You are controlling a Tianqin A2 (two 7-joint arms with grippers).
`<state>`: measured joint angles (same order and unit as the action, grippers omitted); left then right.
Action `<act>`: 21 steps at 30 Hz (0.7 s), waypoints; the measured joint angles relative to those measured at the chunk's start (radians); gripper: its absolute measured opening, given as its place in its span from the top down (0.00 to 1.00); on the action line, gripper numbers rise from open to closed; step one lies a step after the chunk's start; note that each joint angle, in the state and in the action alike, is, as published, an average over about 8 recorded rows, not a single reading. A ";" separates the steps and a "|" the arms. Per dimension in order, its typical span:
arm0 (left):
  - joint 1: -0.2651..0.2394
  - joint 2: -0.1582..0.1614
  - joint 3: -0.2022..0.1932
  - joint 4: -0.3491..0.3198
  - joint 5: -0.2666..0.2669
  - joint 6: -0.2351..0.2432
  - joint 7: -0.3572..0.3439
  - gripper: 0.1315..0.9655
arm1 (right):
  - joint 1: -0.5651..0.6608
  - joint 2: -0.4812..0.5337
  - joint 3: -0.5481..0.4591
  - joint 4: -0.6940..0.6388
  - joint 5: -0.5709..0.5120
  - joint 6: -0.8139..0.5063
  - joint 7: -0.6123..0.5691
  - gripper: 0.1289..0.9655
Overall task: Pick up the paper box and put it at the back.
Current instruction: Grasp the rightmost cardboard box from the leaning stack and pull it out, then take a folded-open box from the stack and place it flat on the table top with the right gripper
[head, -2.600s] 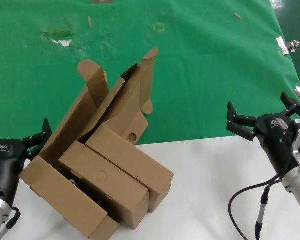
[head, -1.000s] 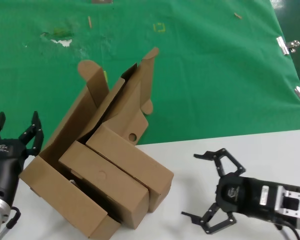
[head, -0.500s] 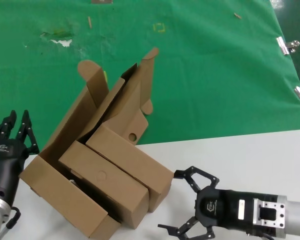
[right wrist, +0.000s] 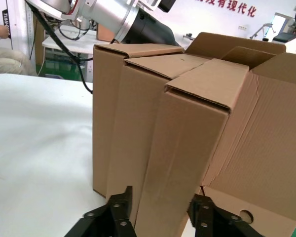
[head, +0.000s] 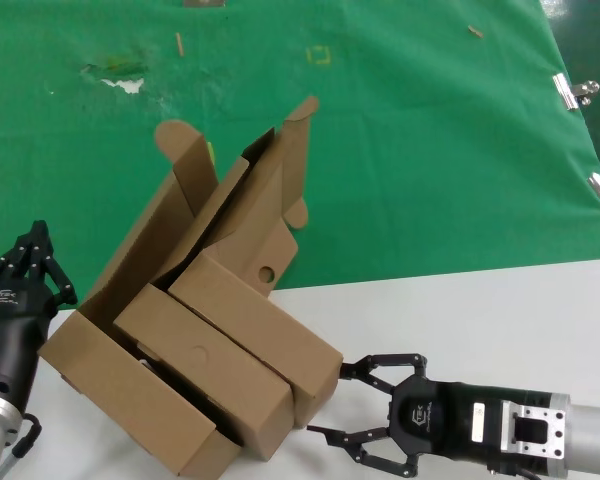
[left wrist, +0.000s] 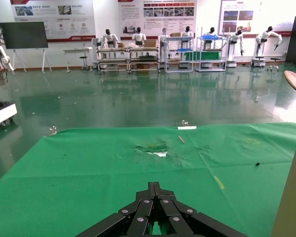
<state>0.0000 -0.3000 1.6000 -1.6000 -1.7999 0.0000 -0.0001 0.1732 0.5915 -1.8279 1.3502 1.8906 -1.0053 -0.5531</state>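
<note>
The paper box (head: pixel 235 205) is an open brown mailer with its lid and rounded flaps raised, lying half on the green cloth of the back (head: pixel 430 150). Other open brown boxes (head: pixel 250 315) lie in a row against it. My right gripper (head: pixel 330 402) is open, low over the white table, with its jaws on either side of the end of the rightmost open box. In the right wrist view the right gripper (right wrist: pixel 160 205) straddles that end. My left gripper (head: pixel 38 235) is shut and empty beside the boxes' left end, and in its own view (left wrist: pixel 155 185) it points over the cloth.
The cloth has a whitish scuff (head: pixel 120 78) and a yellow square mark (head: pixel 320 55) far back. Metal clips (head: pixel 577 92) hold its right edge. The white tabletop (head: pixel 480 320) runs along the front. The mailer's side wall shows a round hole (right wrist: pixel 245 216).
My right gripper has swung down and moved left along the table to the boxes' end, its jaws narrowing. My left gripper's fingers have closed.
</note>
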 joint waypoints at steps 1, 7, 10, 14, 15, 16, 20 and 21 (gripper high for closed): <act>0.000 0.000 0.000 0.000 0.000 0.000 0.000 0.98 | -0.001 0.000 0.001 0.000 0.001 0.001 0.000 0.59; 0.000 0.000 0.000 0.000 0.000 0.000 0.000 0.98 | -0.009 0.002 0.009 0.004 0.011 0.003 0.004 0.72; 0.000 0.000 0.000 0.000 0.000 0.000 0.000 0.99 | -0.015 0.006 0.015 0.011 0.015 0.007 0.013 0.74; 0.000 0.000 0.000 0.000 0.000 0.000 0.000 0.99 | -0.029 0.013 0.021 0.030 0.017 0.020 0.032 0.82; 0.000 0.000 0.000 0.000 0.000 0.000 0.000 0.99 | -0.033 0.016 0.023 0.037 0.016 0.025 0.039 0.84; 0.000 0.000 0.000 0.000 0.000 0.000 0.000 0.99 | -0.038 0.019 0.025 0.045 0.015 0.031 0.046 0.86; 0.000 0.000 0.000 0.000 0.000 0.000 0.000 0.99 | -0.063 0.037 0.040 0.088 0.009 0.069 0.088 0.91; 0.000 0.000 0.000 0.000 0.000 0.000 0.000 0.99 | -0.070 0.043 0.046 0.102 0.008 0.083 0.104 0.92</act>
<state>0.0000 -0.3000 1.6001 -1.6000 -1.7996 0.0000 -0.0004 0.1029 0.6350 -1.7818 1.4526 1.8983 -0.9222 -0.4493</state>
